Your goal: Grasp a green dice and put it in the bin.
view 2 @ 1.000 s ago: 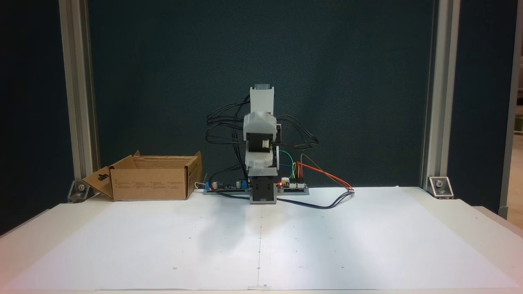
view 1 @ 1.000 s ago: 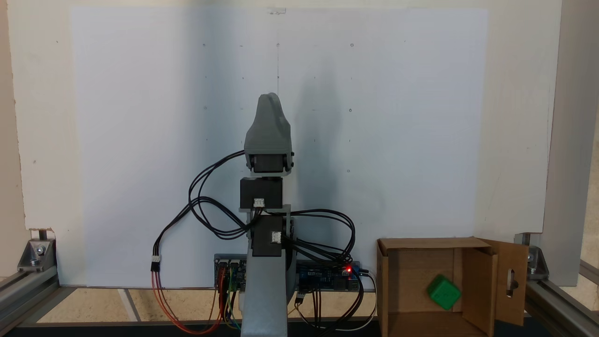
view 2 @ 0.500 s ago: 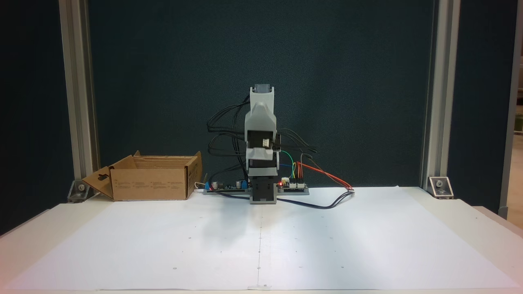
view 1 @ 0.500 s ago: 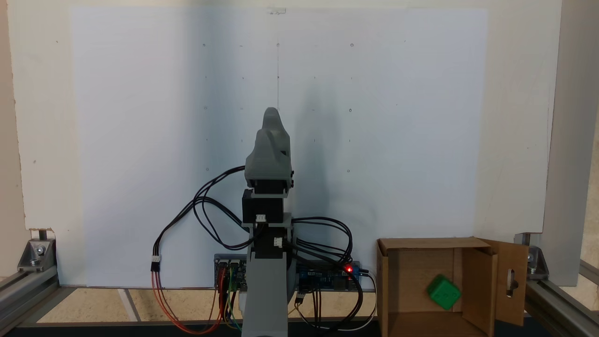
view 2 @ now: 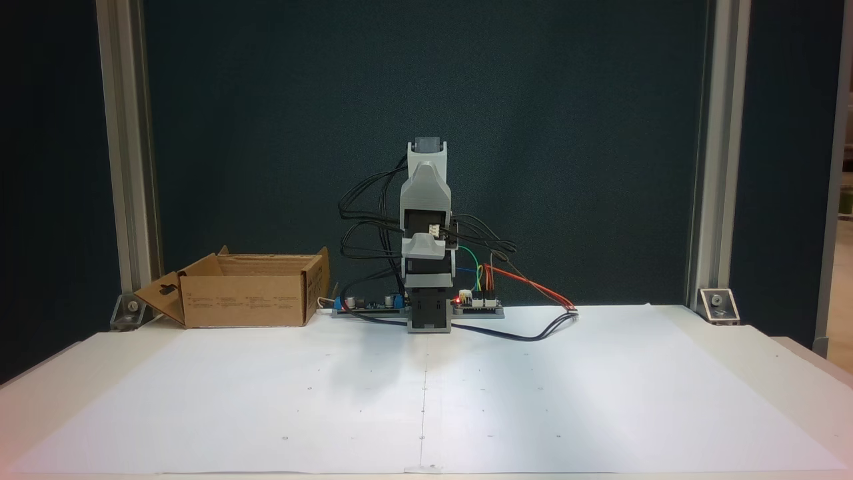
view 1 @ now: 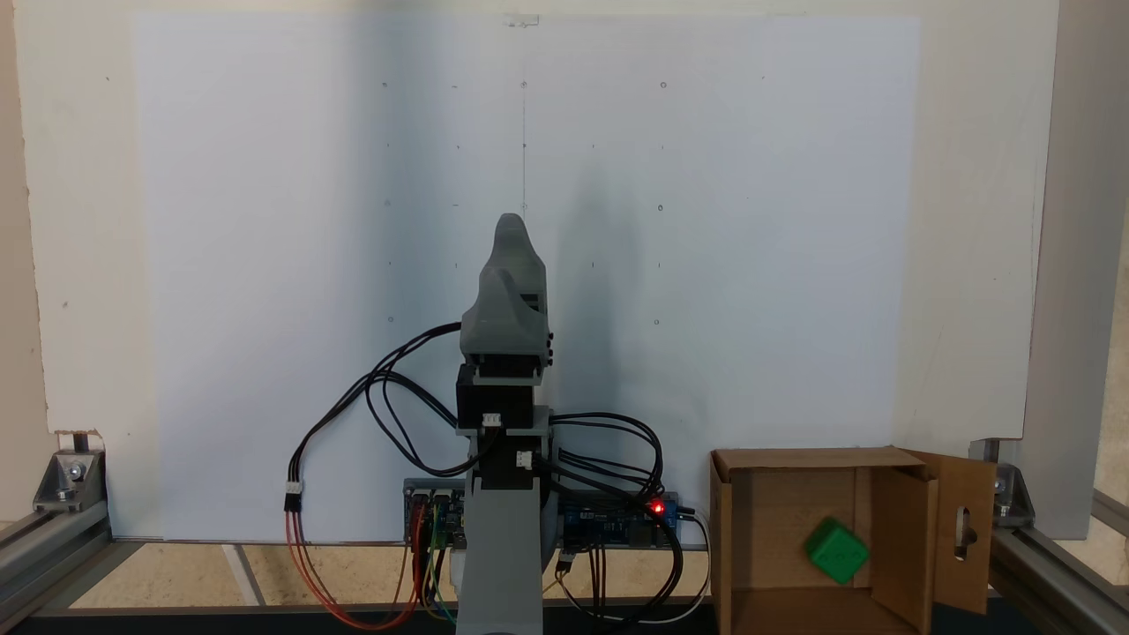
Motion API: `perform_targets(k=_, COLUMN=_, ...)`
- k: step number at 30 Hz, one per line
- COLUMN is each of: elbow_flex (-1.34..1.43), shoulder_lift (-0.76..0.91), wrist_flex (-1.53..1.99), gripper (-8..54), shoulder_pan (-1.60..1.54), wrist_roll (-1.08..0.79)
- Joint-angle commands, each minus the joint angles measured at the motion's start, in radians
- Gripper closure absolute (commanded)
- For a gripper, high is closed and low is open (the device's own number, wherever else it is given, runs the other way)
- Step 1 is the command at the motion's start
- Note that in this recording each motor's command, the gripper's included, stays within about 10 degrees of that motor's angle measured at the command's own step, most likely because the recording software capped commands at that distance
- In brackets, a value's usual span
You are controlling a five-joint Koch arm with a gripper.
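Observation:
The green dice (view 1: pixel 836 550) lies inside the bin (view 1: pixel 798 459), a brown cardboard box at the lower right of a fixed view. The box's flap with the slot cutout stands open to the right. In the other fixed view the bin (view 2: pixel 246 300) sits at the left of the arm's base, and its wall hides the dice. My grey gripper (view 1: pixel 510 227) is folded over the arm's base, well left of the box and apart from it. Its jaws stand open with nothing between them. From the front the gripper (view 2: pixel 426 245) hangs low above the base.
A large white paper sheet (view 2: pixel 426 400) covers the table in front of the arm. Circuit boards (view 1: pixel 617 520) and loose cables (view 2: pixel 533 333) lie around the base. Aluminium frame posts (view 2: pixel 706 153) stand at both table sides.
The arm has folded down and drawn back toward its base. The gripper sits lower and closer in than a second ago. The dice stays still in the box.

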Motion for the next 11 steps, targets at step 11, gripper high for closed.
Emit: perform_targets(k=11, elbow_flex=0.048, shoulder_lift=0.11, wrist_flex=-0.058, gripper=0.4, shoulder_pan=0.002, wrist_roll=0.017)
